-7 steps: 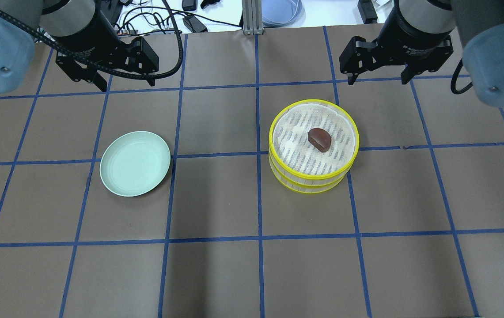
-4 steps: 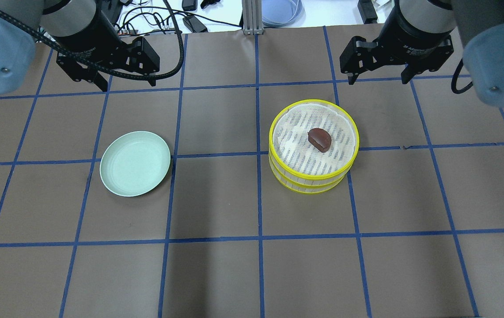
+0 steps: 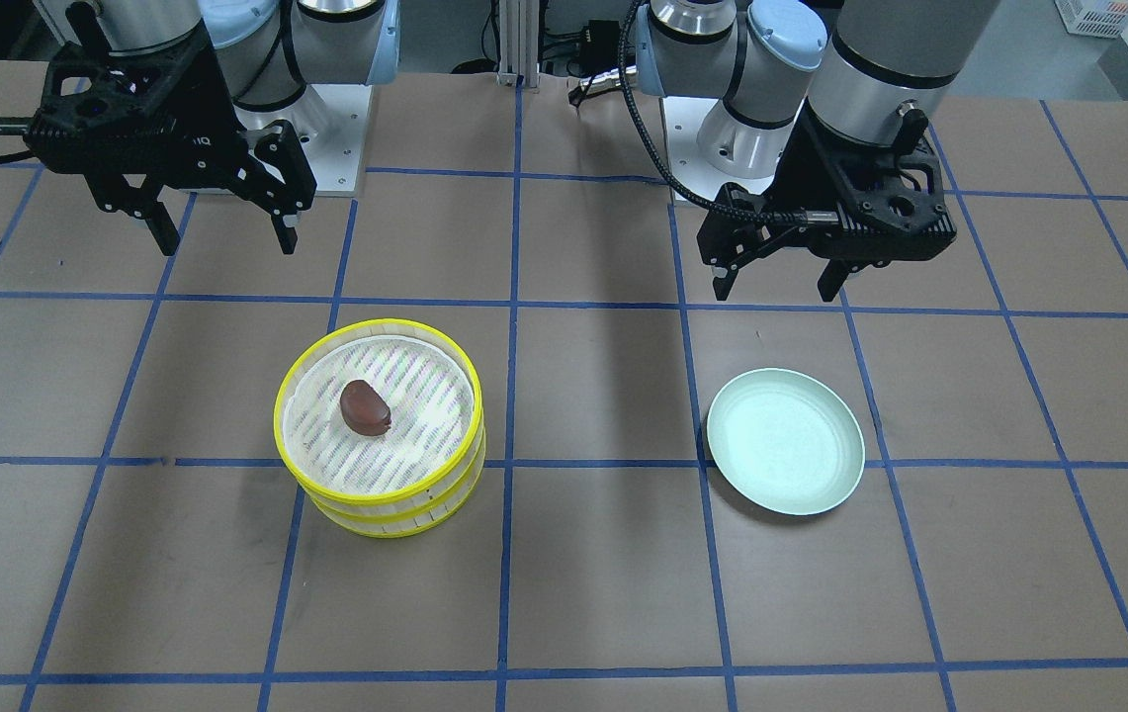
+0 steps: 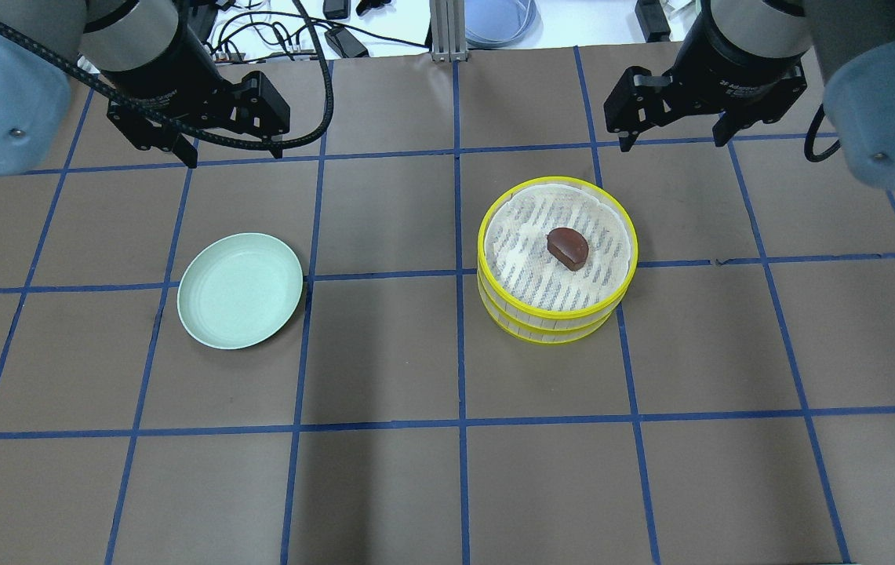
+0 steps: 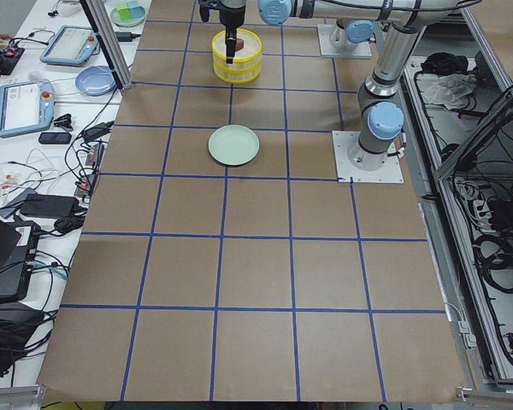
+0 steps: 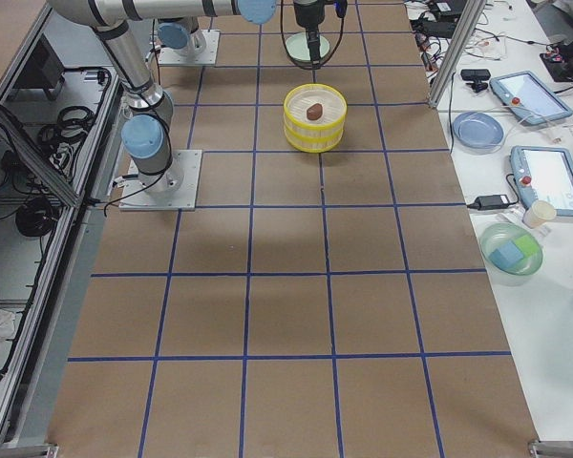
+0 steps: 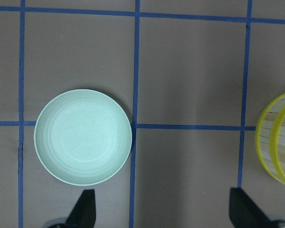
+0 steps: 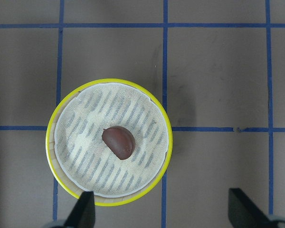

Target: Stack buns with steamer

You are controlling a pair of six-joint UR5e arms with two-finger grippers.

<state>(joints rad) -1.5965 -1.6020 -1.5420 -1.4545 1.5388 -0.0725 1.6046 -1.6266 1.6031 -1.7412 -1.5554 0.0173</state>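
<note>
The two yellow-rimmed steamer tiers (image 4: 558, 263) stand stacked one on the other, right of the table's middle; they also show in the front view (image 3: 380, 427) and the right wrist view (image 8: 109, 142). The dark reddish-brown bun (image 4: 567, 247) lies on the top tier's slatted floor (image 3: 366, 407) (image 8: 118, 142). The cream-white bun is hidden. My left gripper (image 4: 231, 149) is open and empty, high above the table behind the plate. My right gripper (image 4: 674, 132) is open and empty, high behind the steamer.
An empty pale green plate (image 4: 241, 289) lies left of the middle, also in the left wrist view (image 7: 83, 137). Blue tape lines grid the brown table. Cables, tablets and bowls (image 6: 511, 246) sit on side benches beyond the table's edge.
My left gripper has barely moved. The right gripper, steamer, bun and plate have not moved.
</note>
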